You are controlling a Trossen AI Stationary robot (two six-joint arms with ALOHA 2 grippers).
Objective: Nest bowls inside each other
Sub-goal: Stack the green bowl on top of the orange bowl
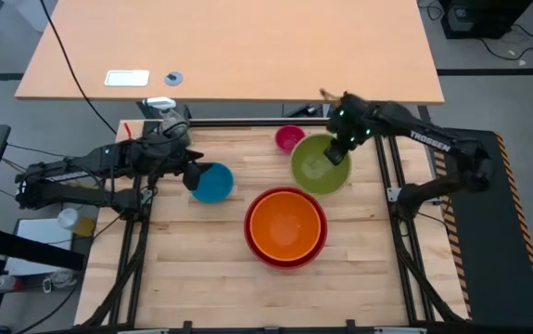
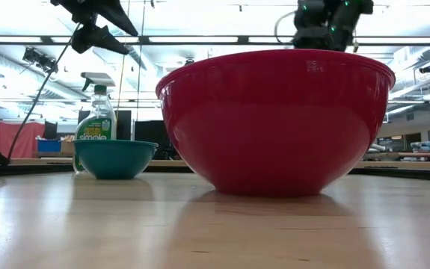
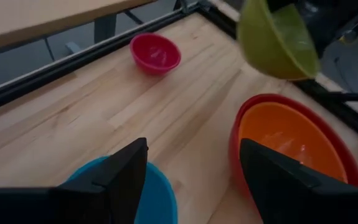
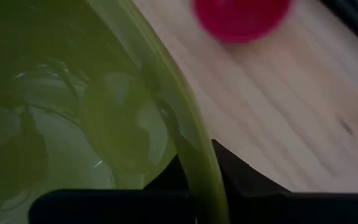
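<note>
The orange bowl (image 1: 285, 223) sits nested in the red bowl (image 1: 285, 261) at the table's middle. My right gripper (image 1: 340, 148) is shut on the lime green bowl (image 1: 318, 167), which hangs in the air to the far right of them (image 3: 277, 40). The small pink bowl (image 1: 289, 138) rests on its base near the far edge. The blue bowl (image 1: 213, 183) stands on the left. My left gripper (image 3: 193, 144) hovers open above its left side, touching nothing. My right gripper has the green bowl by its rim (image 4: 198, 163) on the far right side, one finger inside the bowl and one outside. The fingers slant down from above. The bowl is lifted clear of the table and hangs tilted below the fingers.
A spray bottle (image 2: 99, 119) stands at the table's far left corner, behind the blue bowl (image 2: 115, 158). A black frame rail (image 1: 247, 122) runs along the far edge. Bare wood (image 1: 201, 278) lies toward the near edge.
</note>
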